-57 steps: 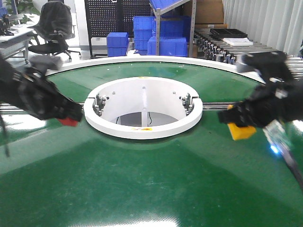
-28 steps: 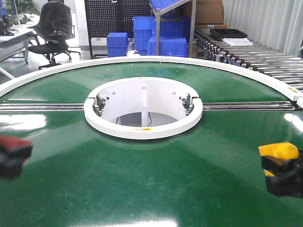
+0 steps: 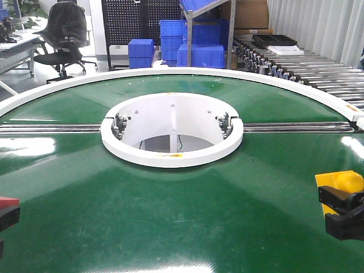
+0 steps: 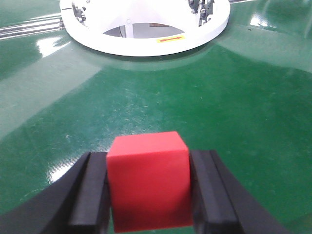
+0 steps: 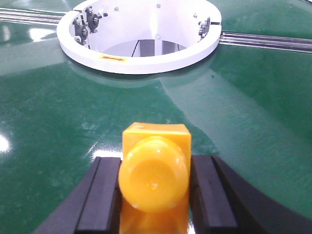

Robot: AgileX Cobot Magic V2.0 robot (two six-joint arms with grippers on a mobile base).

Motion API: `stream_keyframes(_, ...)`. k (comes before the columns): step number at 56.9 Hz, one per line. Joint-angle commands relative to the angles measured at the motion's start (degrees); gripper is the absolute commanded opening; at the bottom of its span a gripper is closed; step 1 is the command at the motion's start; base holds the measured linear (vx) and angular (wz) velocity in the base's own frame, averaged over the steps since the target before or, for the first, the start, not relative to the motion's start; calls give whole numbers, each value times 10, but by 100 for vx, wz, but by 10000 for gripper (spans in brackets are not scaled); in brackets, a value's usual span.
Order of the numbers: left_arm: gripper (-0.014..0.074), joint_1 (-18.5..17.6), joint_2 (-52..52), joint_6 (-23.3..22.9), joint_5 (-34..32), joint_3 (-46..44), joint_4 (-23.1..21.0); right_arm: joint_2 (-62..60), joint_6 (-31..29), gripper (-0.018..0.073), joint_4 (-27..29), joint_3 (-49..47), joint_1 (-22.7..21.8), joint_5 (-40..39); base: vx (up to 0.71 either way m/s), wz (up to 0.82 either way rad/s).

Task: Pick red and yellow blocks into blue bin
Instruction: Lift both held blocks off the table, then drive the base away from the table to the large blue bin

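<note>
- Since 2 s before, both arms had drawn back from beside the white ring point(image 3: 170, 154) to the near corners of the front view.
- The left end effector point(image 4: 148, 197) was clamped on the red cube point(image 4: 147, 185), apparently lifted off the green tabletop point(image 3: 182, 222).
- The right end effector point(image 5: 155, 200) gripped the yellow brick point(image 5: 155, 168) likewise.
- No blue bin was in view on the tabletop. Both blocks were held still.

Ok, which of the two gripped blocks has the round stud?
The yellow brick, clamped in the right gripper: a round stud faces the right wrist camera. The red cube in the left gripper is plain, with flat faces.
</note>
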Motion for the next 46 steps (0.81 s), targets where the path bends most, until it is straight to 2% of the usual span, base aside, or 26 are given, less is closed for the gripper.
stream_keyframes(1,-1,-3,-7,-5,-46,-16,-12,-7,-7,-10,0,-17,-3,-51,0,0)
stream_keyframes(46,-1,-3,-7,-5,-46,-16,-12,-7,-7,-10,0,-17,-3,-51,-1,4)
